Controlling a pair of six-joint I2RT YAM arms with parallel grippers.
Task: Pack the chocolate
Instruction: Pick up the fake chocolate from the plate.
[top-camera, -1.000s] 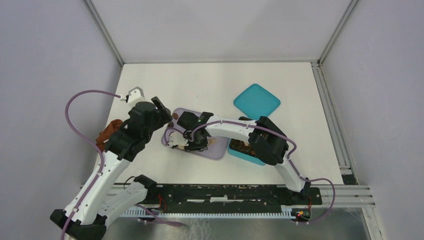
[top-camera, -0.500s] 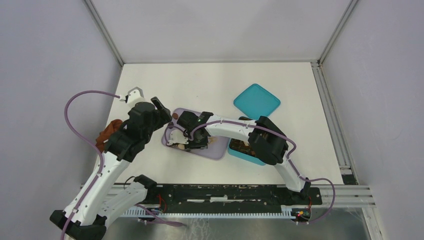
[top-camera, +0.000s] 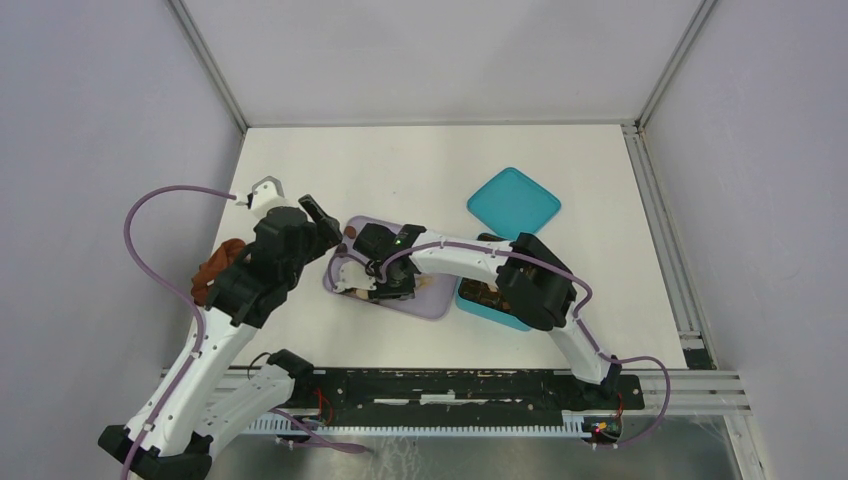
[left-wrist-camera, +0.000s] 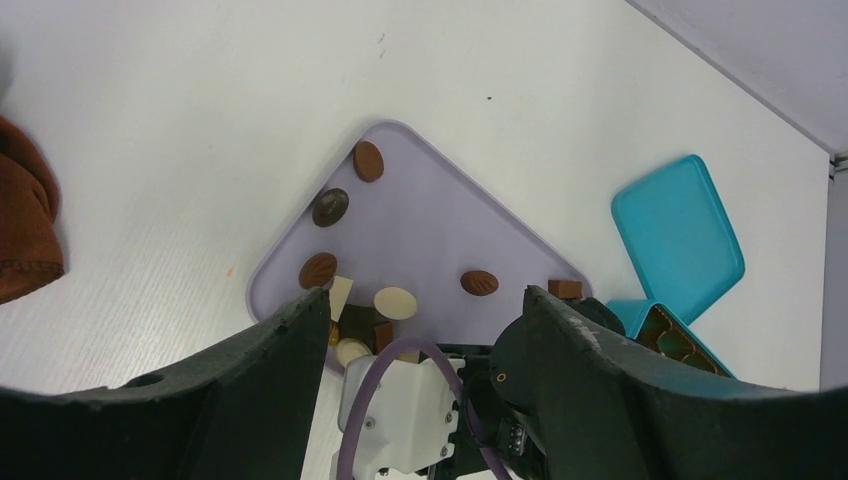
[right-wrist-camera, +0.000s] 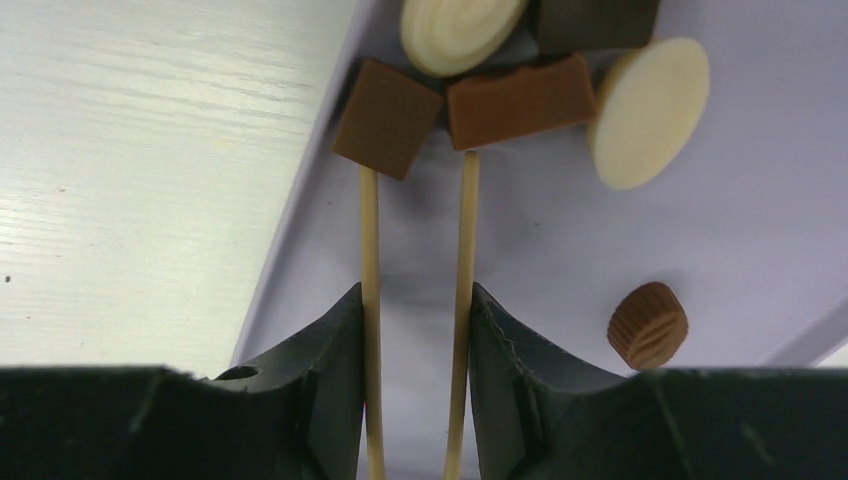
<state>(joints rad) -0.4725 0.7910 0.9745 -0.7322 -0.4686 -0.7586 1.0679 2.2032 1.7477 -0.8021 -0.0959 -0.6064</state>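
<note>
White tabletop carries a lilac tray (left-wrist-camera: 430, 215) of chocolate (right-wrist-camera: 520, 98). The right gripper (right-wrist-camera: 415, 300) pinches chopsticks (right-wrist-camera: 465, 300), tips spread beside two brown squares at twelve o'clock; crowded pieces could skid away. The left gripper (left-wrist-camera: 415, 330) hovers spread.

Top cam high overhead; wrist cams downward, right closest; all sharing lilac tray (top-camera: 436, 300).

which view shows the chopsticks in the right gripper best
The right wrist view. There the two chopsticks run up from the right gripper, one along each finger, tips at two brown square chocolates on the lilac tray. The top view hides them under the arm; the left wrist view shows the tray and chocolates but not the chopsticks.
</note>
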